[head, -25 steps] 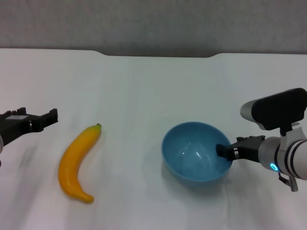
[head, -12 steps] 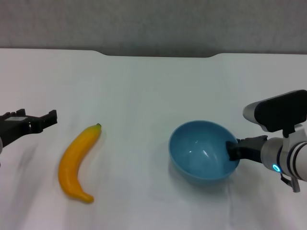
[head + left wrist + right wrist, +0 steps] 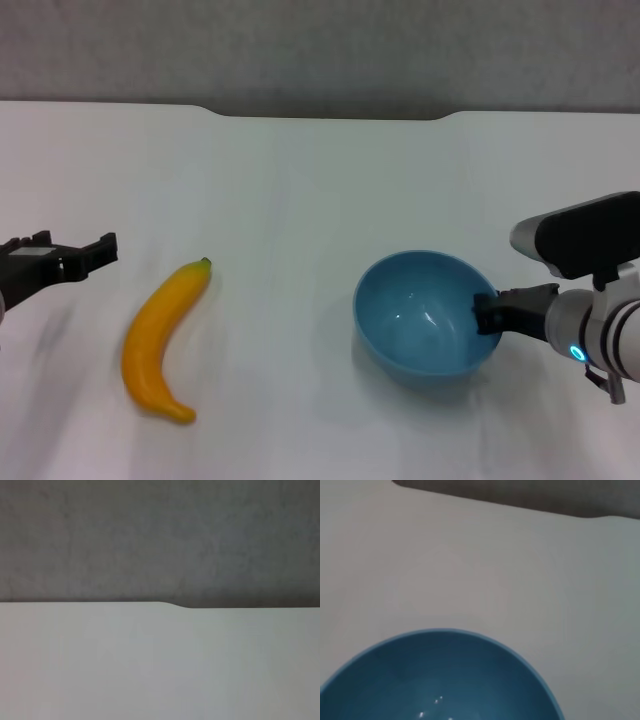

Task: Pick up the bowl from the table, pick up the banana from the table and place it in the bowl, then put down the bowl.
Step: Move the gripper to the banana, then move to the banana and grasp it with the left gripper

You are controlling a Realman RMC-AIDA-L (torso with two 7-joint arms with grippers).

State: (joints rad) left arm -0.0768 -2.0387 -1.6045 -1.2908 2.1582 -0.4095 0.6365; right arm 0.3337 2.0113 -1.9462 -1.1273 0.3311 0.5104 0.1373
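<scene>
The light-blue bowl is right of centre on the white table. My right gripper is shut on the bowl's right rim, one finger inside and one outside. The right wrist view looks down into the empty bowl. The yellow-orange banana lies on the table at the left, its green stem tip pointing away from me. My left gripper hangs open and empty just left of the banana, apart from it. The left wrist view shows only bare table and the wall.
The table's far edge has a shallow notch with a grey wall behind it. Bare tabletop lies between the banana and the bowl.
My right gripper has moved to the right, and the bowl has shifted with it. The left gripper has barely moved. The banana has not moved.
</scene>
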